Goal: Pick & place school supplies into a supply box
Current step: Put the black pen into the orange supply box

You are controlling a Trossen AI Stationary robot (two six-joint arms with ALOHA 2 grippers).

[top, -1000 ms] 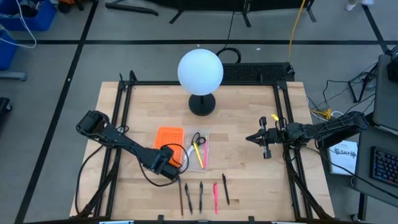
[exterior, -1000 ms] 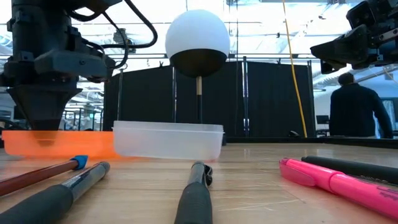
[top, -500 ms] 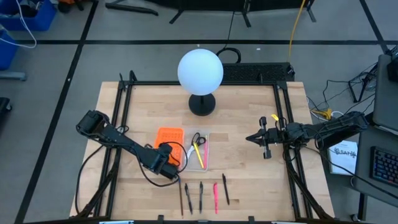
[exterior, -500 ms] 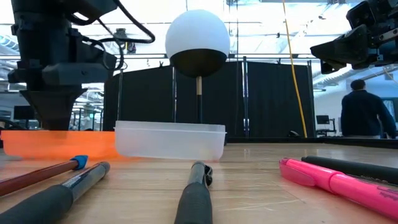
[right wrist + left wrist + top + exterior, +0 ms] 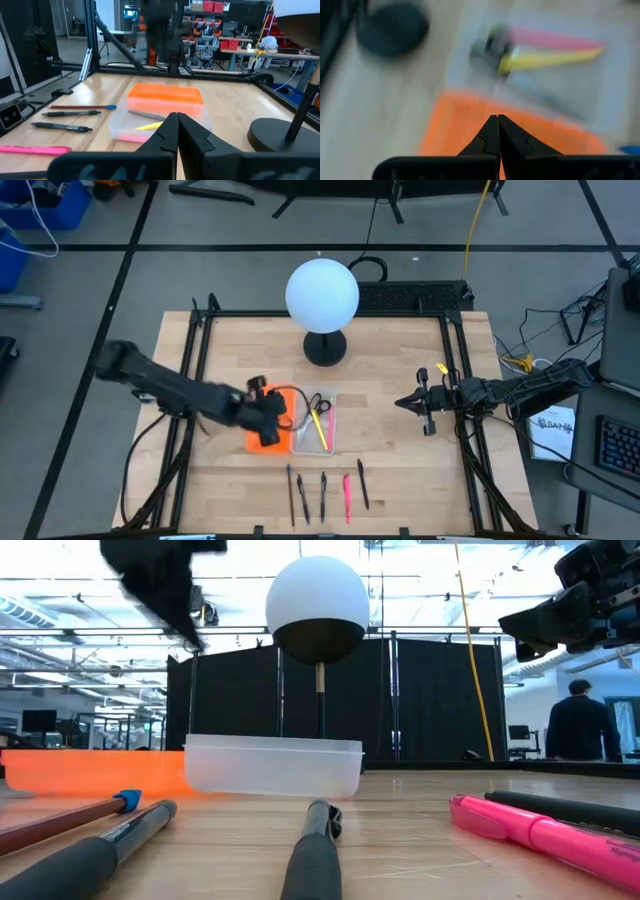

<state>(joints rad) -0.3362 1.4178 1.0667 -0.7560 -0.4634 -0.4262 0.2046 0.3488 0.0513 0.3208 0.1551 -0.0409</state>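
Note:
The supply box lies mid-table: an orange half (image 5: 268,438) joined to a clear tray (image 5: 322,442). In the tray lie the scissors (image 5: 317,402), a yellow pen (image 5: 322,426) and a pink one. Several pens and pencils (image 5: 323,492), among them a pink one (image 5: 347,495), lie in a row on the wood by the near edge. My left gripper (image 5: 265,412) hovers shut over the orange half (image 5: 470,120), touching nothing. My right gripper (image 5: 405,402) waits shut in the air at the table's right side, pointing at the box (image 5: 165,97).
A white globe lamp (image 5: 322,295) stands on its dark base (image 5: 324,348) beyond the box, toward the far edge. Black frame rails (image 5: 455,380) run along the table's left and right sides. A person (image 5: 580,725) stands in the room behind.
My left gripper has risen from just above the table at the orange half's near end, leaving the low view upward. It has moved toward the far edge and is now above the orange half. The box and the pens lie as before.

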